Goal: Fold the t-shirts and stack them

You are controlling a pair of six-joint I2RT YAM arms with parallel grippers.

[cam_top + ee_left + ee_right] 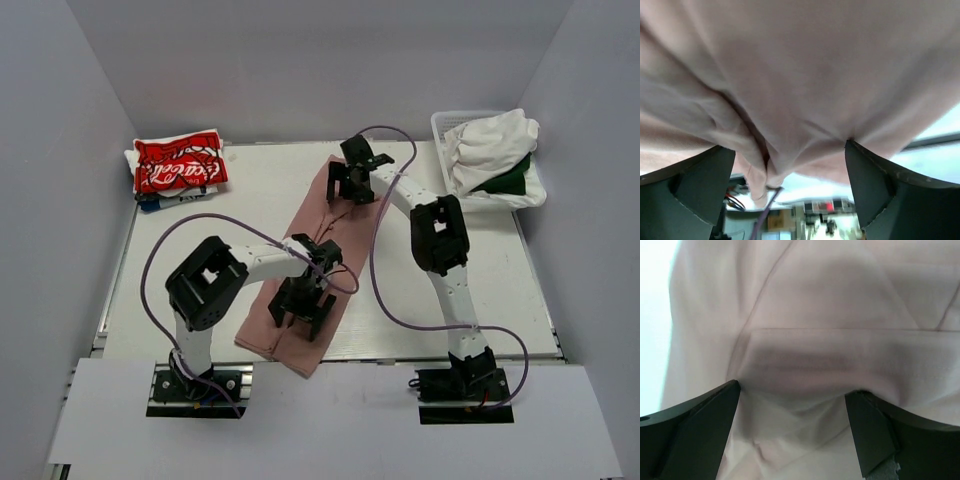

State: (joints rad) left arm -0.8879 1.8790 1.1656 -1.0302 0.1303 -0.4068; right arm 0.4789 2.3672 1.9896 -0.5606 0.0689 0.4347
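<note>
Pink t-shirt: the pink t-shirt (305, 235) is lying mid-table as a long narrow strip, running diagonally from the far centre down to the near edge, where its near corner is spilling over.
Left gripper: the left gripper (300, 312) is sitting on the strip's near end. In its wrist view the fingers (700, 185) are spread wide, with cloth bunching between them and nothing pinched.
Right gripper: the right gripper (352, 185) is working the far end, and its fingers (695, 430) are likewise parted and straddling a hem fold, released for now.
Why this placement: one arm at each end looks like the set-up for pinching both ends and doubling the strip over.
Stack: the red t-shirt (180, 162) is waiting folded at the far left corner, on top of white cloth, well apart from the arms.
Basket: the white basket (447, 122) at far right is holding white t-shirts (495, 140) and a dark green one (510, 182), unfolded.
In the way: the right arm's purple cable (375, 260) is looping beside the strip. It could snag a swing towards the stack.
</note>
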